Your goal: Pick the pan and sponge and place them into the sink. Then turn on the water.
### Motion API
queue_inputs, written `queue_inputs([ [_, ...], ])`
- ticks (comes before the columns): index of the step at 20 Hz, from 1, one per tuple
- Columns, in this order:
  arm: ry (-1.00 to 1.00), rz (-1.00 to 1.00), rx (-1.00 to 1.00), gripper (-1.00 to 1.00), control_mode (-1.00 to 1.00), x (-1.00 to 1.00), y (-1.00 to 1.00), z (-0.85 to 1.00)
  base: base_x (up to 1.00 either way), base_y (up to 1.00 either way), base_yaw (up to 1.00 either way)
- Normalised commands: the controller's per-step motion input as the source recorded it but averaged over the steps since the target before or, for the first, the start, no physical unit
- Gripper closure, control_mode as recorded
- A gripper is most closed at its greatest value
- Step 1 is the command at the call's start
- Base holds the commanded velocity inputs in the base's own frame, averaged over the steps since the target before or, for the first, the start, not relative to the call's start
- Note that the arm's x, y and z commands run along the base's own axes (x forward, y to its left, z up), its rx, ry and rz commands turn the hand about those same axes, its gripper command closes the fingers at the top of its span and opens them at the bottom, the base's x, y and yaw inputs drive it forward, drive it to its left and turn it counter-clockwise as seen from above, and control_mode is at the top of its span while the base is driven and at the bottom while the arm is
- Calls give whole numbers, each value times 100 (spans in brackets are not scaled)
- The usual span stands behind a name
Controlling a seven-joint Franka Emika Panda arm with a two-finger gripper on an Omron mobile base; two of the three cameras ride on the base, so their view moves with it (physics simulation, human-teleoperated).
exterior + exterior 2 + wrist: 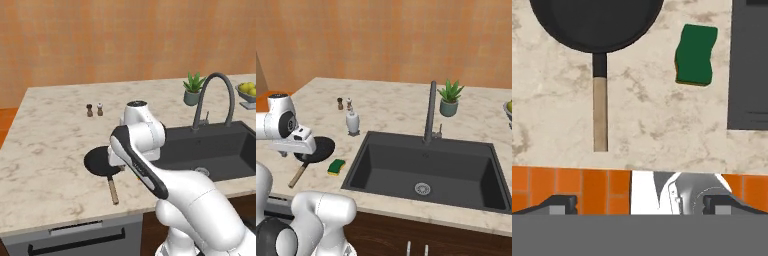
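gripper (640, 202) spread wide, empty, above counter edge | pan (596, 22) on counter, wooden handle (600, 114) toward robot; sponge (696, 54) beside it, near sink (751, 65) | risk: off-centre handle pinch, heavy pan twists and drops

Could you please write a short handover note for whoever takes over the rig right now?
End effector: open, empty, above the counter's front edge near the pan handle.
Round black frying pan with light wooden handle: on the marble counter, left of the sink.
Green-topped yellow sponge: on the counter between pan and sink.
Dark grey sink: empty; no water seen at the dark gooseneck faucet.
Done: nothing.
Left: move pan, move sponge, turn on water.
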Motion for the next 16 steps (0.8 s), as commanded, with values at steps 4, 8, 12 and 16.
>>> queue_inputs([
  [4, 5, 0, 0, -100, -100, 27, 39, -45, 0, 0, 0],
  [8, 5, 0, 0, -100, -100, 23, 28, -32, 0, 0, 0],
  [12, 4, 0, 0, -100, -100, 20, 20, -31, 0, 0, 0],
  [16, 1, 0, 0, -100, -100, 28, 17, -41, 0, 0, 0],
])
